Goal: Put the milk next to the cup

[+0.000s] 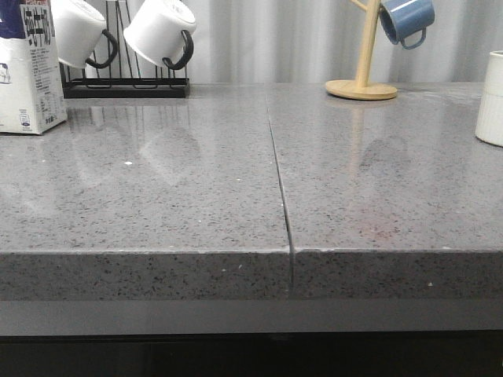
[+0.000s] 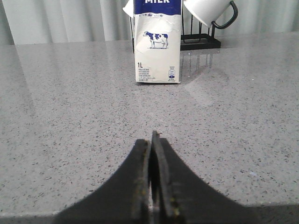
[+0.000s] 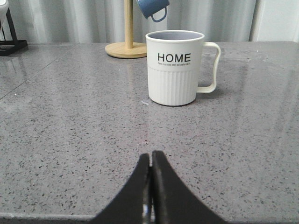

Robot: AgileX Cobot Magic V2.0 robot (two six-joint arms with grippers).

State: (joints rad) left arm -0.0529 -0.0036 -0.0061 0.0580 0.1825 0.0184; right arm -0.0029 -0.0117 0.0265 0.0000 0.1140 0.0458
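**Inspector:** At the far left of the grey speckled bench (image 1: 196, 204), the milk (image 1: 27, 71) stands upright, partly cut off by the frame edge. Its blue top and cow picture face the left hand (image 2: 152, 140), whose 2 fingers are pressed together with nothing between them.

**Clerk:** And the cup?

**Inspector:** At the far right edge in the front view — the cup (image 3: 176, 67), cream-white, ribbed below, lettered "HOME", handle out to one side. It stands upright on the bench, well apart from the milk, with the bench seam (image 1: 279, 188) running between them.

**Clerk:** Right hand?

**Inspector:** The right hand (image 3: 151, 161) is clenched on nothing, low over the bench and pointed at the cup with bare surface between.

**Clerk:** Other items?

**Inspector:** A black wire rack (image 1: 126, 82) just beside the milk carries 2 white mugs (image 1: 157, 31) with black handles. A wooden mug stand (image 1: 363, 78) holds 1 blue mug (image 1: 405, 20) — behind the cup, towards the curtain (image 1: 267, 39).
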